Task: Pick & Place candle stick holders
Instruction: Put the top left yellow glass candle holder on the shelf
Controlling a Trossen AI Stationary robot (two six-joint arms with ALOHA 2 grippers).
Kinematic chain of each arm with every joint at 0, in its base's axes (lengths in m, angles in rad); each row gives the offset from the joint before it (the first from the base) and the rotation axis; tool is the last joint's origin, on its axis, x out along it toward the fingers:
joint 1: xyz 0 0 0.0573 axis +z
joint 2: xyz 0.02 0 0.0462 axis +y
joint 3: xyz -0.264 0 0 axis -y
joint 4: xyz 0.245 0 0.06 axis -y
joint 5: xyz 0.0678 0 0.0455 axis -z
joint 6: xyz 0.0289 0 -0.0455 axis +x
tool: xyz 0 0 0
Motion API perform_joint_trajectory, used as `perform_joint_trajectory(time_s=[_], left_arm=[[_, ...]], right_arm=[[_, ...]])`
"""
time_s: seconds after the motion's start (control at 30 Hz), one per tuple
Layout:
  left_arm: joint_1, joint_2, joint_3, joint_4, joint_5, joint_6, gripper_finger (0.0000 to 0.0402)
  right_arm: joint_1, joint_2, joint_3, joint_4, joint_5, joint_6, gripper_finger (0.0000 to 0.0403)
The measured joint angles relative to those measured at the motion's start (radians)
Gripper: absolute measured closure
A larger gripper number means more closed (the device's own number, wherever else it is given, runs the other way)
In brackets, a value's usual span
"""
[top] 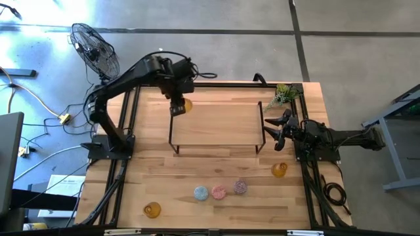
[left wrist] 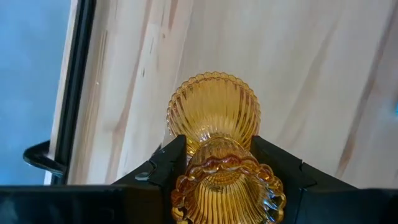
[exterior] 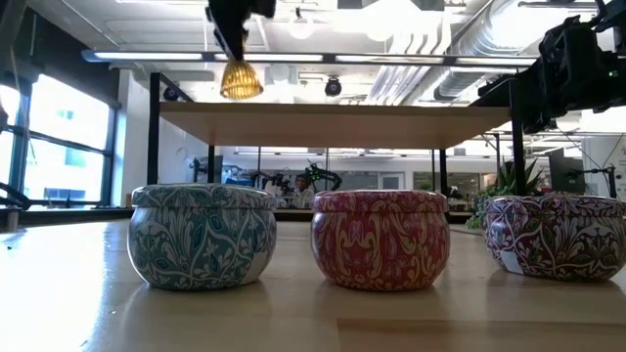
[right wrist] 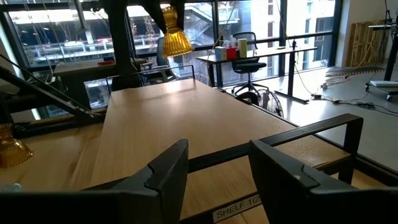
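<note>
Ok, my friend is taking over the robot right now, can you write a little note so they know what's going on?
Left gripper: shut on an amber holder, held in the air above the back-left corner of the wooden shelf.
Right gripper: open, empty, waiting by the shelf's right end.
On the table: one amber holder front left, another at right, and the blue, pink and purple tins in a front row.
Done: nothing stands on the shelf yet.
Left: probably set this one down, then move the other two.
</note>
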Motion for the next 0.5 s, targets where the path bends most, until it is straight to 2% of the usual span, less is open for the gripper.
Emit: perform_joint_trajectory(time_s=[0.17,0.5], left_arm=[[0.036,0.050,-0.001,-0.005,0.071,0.014,0.0250],[0.032,0.080,-0.002,-0.026,0.076,0.035,0.0250]], right_arm=[[0.000,0.000,0.000,-0.001,0.000,0.000,0.0238],[0.000,0.001,0.000,-0.002,0.000,0.000,0.0238]])
